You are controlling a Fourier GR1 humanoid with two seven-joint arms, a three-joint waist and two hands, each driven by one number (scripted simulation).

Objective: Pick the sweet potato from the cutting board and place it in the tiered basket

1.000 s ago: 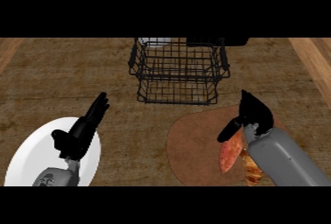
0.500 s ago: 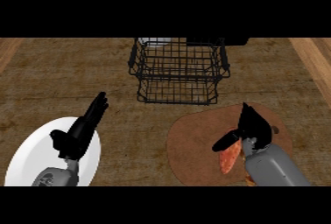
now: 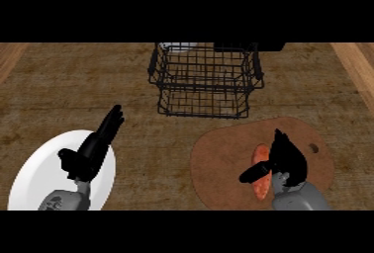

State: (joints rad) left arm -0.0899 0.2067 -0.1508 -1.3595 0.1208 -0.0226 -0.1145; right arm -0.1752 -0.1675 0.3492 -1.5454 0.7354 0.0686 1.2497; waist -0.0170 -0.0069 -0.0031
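Note:
An orange sweet potato [image 3: 257, 157] lies on the round brown cutting board [image 3: 219, 163] at the lower right, partly hidden under my right hand [image 3: 286, 159]. That hand hovers over it with fingers pointing up the view and thumb stretched left, open. The black wire tiered basket [image 3: 206, 79] stands at the back centre of the counter, beyond the board. My left hand [image 3: 93, 148] rests open over a white plate, fingers straight and pointing up and right.
A white plate [image 3: 38, 173] lies at the lower left under my left forearm. Behind the basket stand a white object [image 3: 179, 47] and a dark object [image 3: 252, 47]. Lighter wooden strips edge the counter at far left and right.
My right hand has drawn back toward the lower edge and come down over the sweet potato, covering more of it. The left hand has stayed still.

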